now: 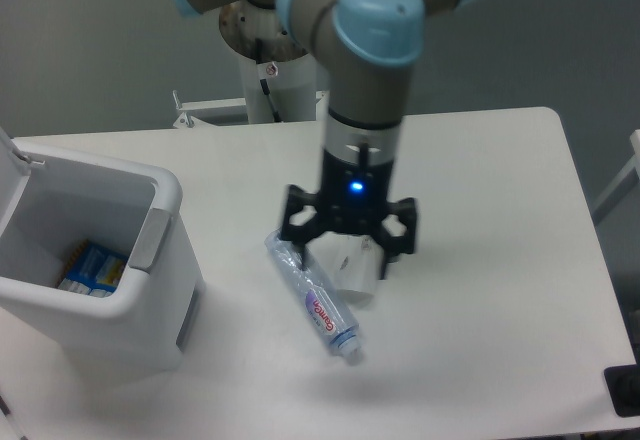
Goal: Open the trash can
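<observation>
The trash can (95,260) sits at the left edge of the table (480,260), its lid up at the far left, and something blue lies at the bottom inside. Well to the right of the trash can, the gripper (345,258) hangs with its fingers spread wide and nothing between them. Right under it a clear plastic bottle (312,295) lies on its side, beside a crumpled clear cup (352,265).

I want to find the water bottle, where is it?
The water bottle lies on its side on the white table, near the middle, right of the open trash can and just below the open claw.
</observation>
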